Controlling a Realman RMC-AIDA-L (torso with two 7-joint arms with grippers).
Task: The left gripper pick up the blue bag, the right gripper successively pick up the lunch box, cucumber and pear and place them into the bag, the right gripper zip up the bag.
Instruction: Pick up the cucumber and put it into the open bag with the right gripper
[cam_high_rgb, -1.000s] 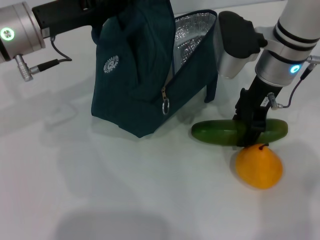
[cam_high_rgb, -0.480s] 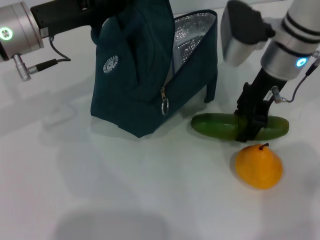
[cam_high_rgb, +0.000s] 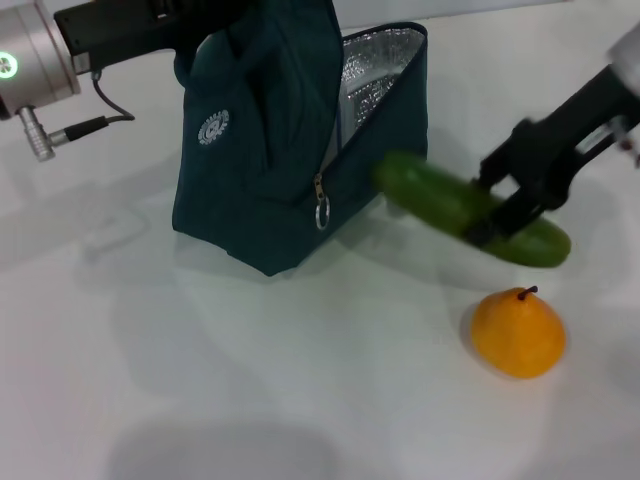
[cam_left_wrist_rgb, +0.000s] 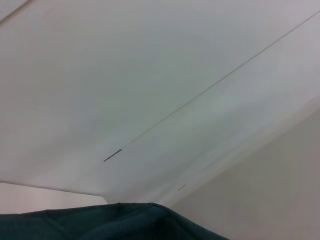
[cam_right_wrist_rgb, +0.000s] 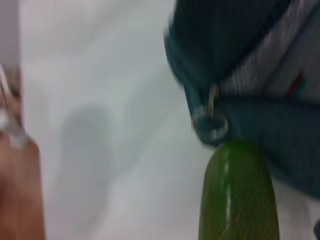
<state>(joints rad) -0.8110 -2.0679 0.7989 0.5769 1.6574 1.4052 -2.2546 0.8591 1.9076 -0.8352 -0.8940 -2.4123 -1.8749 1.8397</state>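
The blue bag (cam_high_rgb: 260, 190) stands open on the white table, its foil lining facing right. My left gripper (cam_high_rgb: 205, 15) holds it by the top, fingers hidden in the fabric; the left wrist view shows only a strip of the bag (cam_left_wrist_rgb: 125, 222). My right gripper (cam_high_rgb: 497, 212) is shut on the cucumber (cam_high_rgb: 430, 195), which hangs tilted above the table, its free end at the bag's opening, close to the zipper ring (cam_right_wrist_rgb: 211, 126). In the right wrist view the cucumber (cam_right_wrist_rgb: 237, 195) points at the bag (cam_right_wrist_rgb: 225, 45). A red and teal sticker (cam_right_wrist_rgb: 295, 85), the lunch box's, shows inside. The pear (cam_high_rgb: 517, 332) lies at front right.
The left arm's silver wrist (cam_high_rgb: 35, 55) and its cable (cam_high_rgb: 100, 110) reach in from the upper left. The white table (cam_high_rgb: 250, 380) stretches in front of the bag.
My right gripper has lifted the cucumber off the table and swung it, tilted, toward the bag's opening. The bag has shifted slightly left. The pear has not moved.
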